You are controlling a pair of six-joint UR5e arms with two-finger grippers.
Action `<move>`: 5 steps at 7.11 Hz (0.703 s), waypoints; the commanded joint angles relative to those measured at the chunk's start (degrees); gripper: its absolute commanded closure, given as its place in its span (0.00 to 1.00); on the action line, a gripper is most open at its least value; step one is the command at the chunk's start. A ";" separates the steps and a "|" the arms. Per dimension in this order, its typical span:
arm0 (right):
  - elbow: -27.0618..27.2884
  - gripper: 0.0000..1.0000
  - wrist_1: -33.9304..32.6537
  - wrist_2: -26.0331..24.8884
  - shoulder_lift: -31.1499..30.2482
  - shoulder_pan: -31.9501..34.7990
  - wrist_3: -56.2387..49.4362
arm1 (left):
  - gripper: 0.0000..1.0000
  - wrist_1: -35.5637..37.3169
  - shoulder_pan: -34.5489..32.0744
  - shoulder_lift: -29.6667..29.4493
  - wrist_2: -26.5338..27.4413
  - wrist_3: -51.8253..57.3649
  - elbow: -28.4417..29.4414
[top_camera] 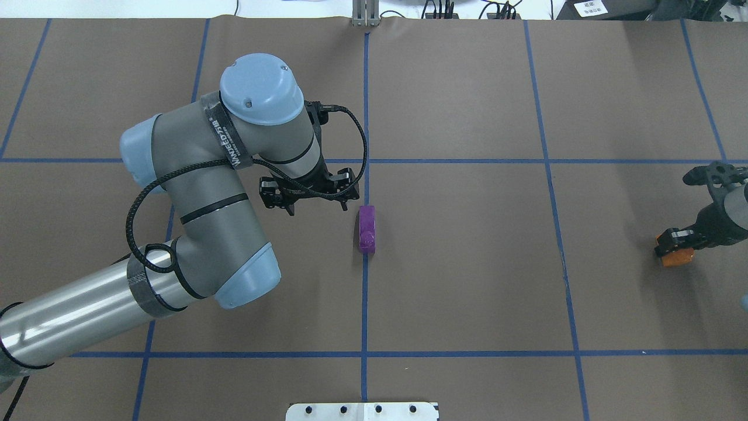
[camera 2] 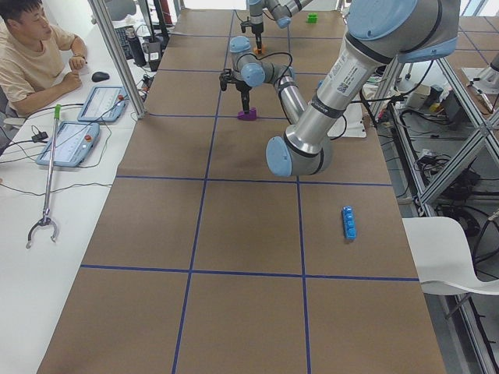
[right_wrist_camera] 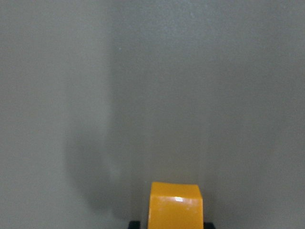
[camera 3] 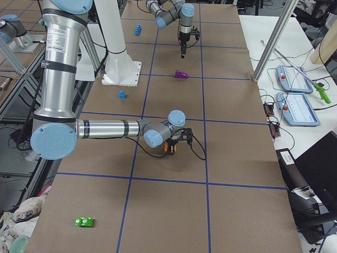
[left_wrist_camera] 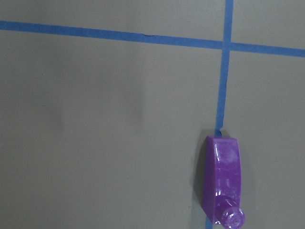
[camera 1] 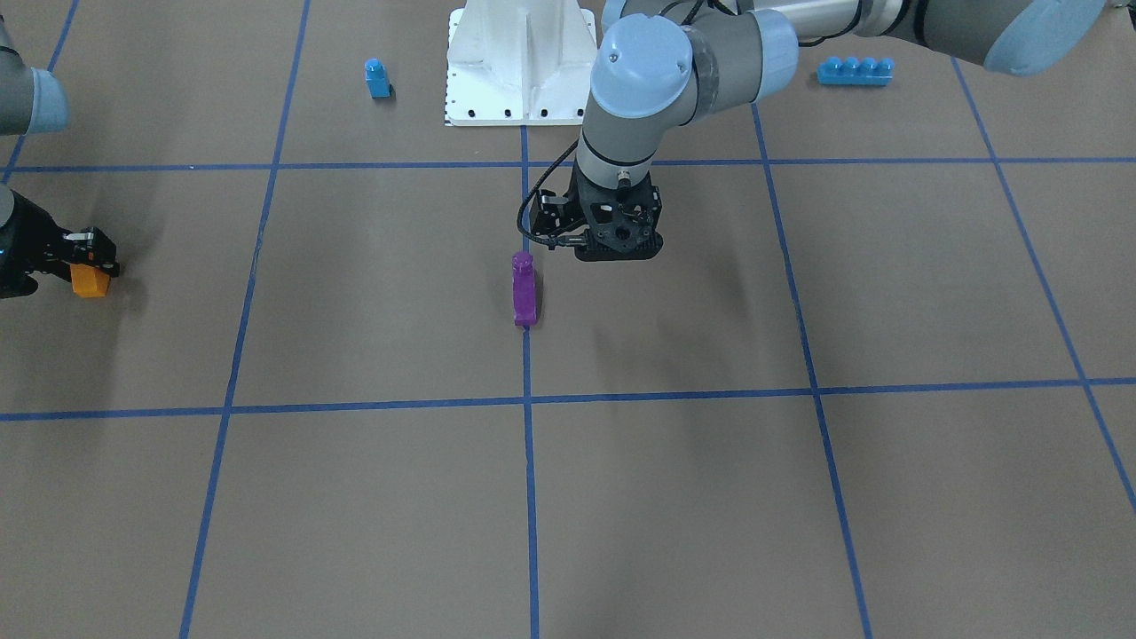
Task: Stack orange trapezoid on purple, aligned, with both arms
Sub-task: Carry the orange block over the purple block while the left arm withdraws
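We log: left pincer [top_camera: 317, 209] spread wide and empty, hanging just beside the purple trapezoid block [top_camera: 367, 228] | purple trapezoid block lies on the worktop [top_camera: 467, 280], across a blue tape line [top_camera: 364, 304] | right pincer [top_camera: 675, 247] closing around the orange trapezoid block [top_camera: 678, 258], well apart from the purple one.

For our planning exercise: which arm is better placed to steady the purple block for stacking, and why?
Left. The left hand, open, hangs just beside the purple block, apart from it. The right hand is far off to the side and is still closing around the orange block.
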 commanded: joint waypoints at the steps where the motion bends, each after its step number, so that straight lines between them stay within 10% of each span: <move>1: 3.05 1.00 -0.95 0.63 -0.29 0.31 -0.13 | 0.00 0.00 0.00 0.02 0.00 0.00 -0.01; 5: 8.53 1.00 -22.96 0.63 19.76 -0.64 1.36 | 0.00 -0.35 -2.54 10.07 -0.44 5.84 -8.66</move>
